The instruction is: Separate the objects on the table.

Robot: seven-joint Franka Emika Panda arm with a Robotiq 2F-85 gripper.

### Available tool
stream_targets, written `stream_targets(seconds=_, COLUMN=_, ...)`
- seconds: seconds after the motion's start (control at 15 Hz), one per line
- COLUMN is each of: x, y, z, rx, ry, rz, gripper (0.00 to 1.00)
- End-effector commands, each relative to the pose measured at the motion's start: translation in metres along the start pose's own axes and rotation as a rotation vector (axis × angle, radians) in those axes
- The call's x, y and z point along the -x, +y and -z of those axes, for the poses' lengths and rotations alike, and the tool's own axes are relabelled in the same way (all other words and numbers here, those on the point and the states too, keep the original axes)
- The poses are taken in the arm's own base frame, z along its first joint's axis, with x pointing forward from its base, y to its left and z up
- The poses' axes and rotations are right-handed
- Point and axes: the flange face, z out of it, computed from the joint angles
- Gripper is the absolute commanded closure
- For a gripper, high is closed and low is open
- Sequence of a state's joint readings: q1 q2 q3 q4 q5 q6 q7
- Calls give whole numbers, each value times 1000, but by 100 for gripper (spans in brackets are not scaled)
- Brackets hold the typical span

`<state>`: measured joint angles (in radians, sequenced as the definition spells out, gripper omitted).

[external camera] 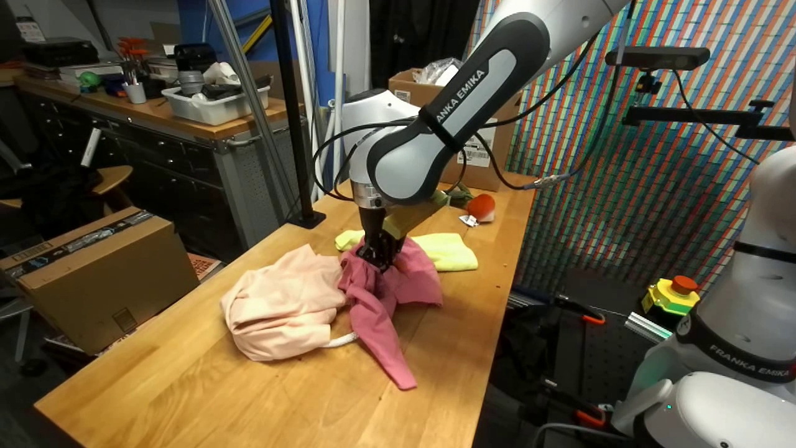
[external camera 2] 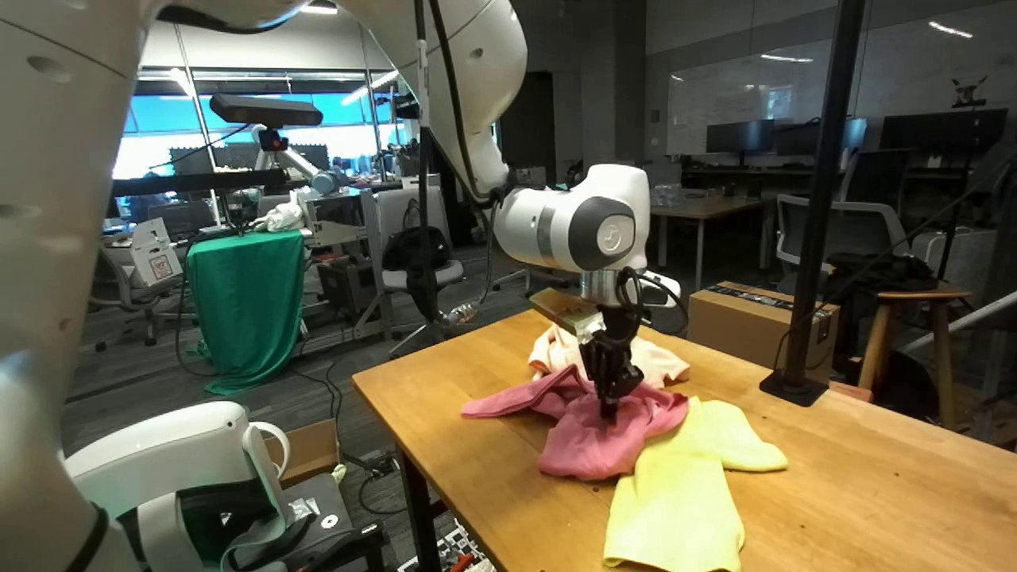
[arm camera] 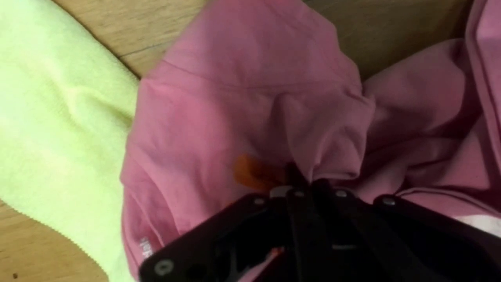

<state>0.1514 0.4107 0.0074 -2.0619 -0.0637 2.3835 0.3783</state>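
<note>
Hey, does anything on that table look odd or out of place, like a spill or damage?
One oddity: in an exterior view, a white cord shows between the beige cloth and the pink cloth, odd because it isn't fabric and both ends are hidden. I see no spill or damage.

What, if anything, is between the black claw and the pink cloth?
Nothing visible: in the wrist view the gripper appears to pinch a fold of the pink cloth. The yellow-green cloth lies at the pink cloth's edge, not between them.
</note>
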Motion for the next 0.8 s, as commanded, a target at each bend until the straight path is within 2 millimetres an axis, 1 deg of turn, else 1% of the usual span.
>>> stream_targets(seconds=0.0, x=6, y=-1, z=43, rx=35, ry=101, rz=-31, gripper=99)
stream_targets(seconds=0.27, x=8, y=3, z=92, rx=58, ry=213, rz=-79, gripper=99)
stream_targets(seconds=0.53, x=12, y=14, z=152, rx=57, ry=329, rz=-152, gripper=99)
stream_targets(seconds=0.73, x=16, y=19, z=191, rx=52, ry=411, rz=-195, gripper=99)
